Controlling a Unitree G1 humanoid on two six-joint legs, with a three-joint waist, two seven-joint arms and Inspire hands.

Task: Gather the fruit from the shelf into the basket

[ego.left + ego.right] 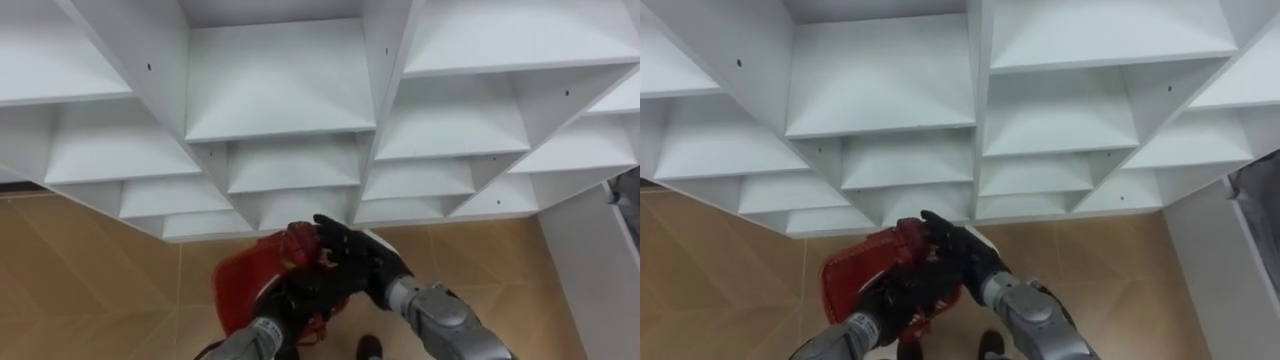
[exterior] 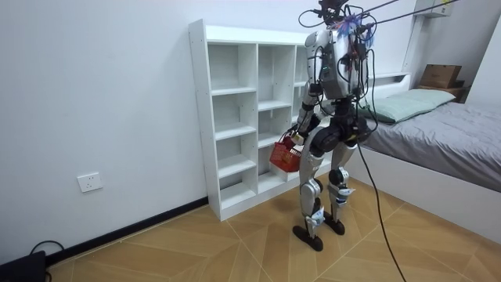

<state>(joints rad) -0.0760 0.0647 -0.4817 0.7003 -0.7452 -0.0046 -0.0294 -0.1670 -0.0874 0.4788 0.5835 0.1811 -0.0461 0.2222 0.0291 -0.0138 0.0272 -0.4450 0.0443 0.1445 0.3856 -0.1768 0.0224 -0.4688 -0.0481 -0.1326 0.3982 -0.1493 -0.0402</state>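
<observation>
A red mesh basket (image 1: 240, 280) hangs low in front of me, above the wooden floor. My left hand (image 1: 300, 297) is curled round its handle; in the room view the basket (image 2: 285, 155) dangles at thigh height. My right hand (image 1: 347, 255) reaches over the basket's far rim, its dark fingers open and stretched out. In the right eye view the basket's rim sits beside my right hand (image 1: 958, 250). What lies inside the basket is hidden.
I stand facing a white closet of open shelves (image 1: 280, 90), whose compartments look bare. Its lowest shelves (image 1: 290, 205) are just beyond my hands. A bed (image 2: 446, 133) stands behind me at the room view's right, and a white panel (image 1: 590, 270) rises at my right.
</observation>
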